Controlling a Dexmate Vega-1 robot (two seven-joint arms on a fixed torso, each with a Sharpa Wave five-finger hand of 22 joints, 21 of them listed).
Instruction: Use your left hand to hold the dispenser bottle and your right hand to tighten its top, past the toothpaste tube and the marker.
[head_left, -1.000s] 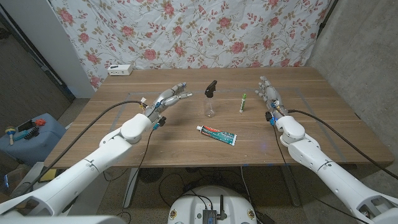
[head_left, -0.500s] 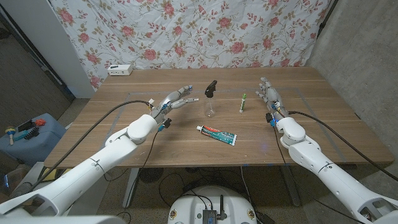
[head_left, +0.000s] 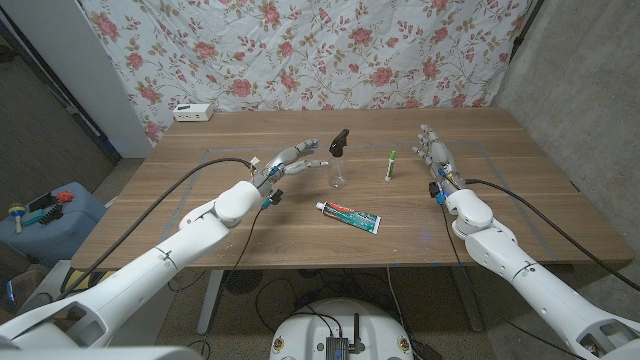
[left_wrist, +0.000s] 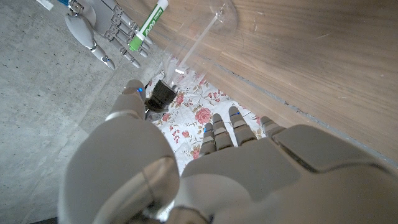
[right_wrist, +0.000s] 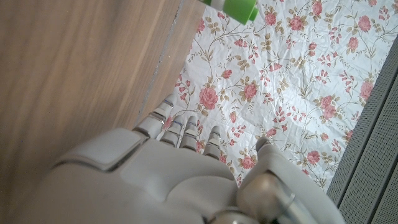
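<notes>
Dispenser bottle (head_left: 339, 164) — clear plastic, black top — upright; left hand (head_left: 292, 160) and right hand (head_left: 433, 150) spread, holding nothing.

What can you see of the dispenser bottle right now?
The dispenser bottle is a small clear plastic body with a black trigger-style top, standing upright near the middle of the table. The left hand is close beside it with fingers spread, apparently not yet touching. The marker and toothpaste tube are apart from it.
</notes>
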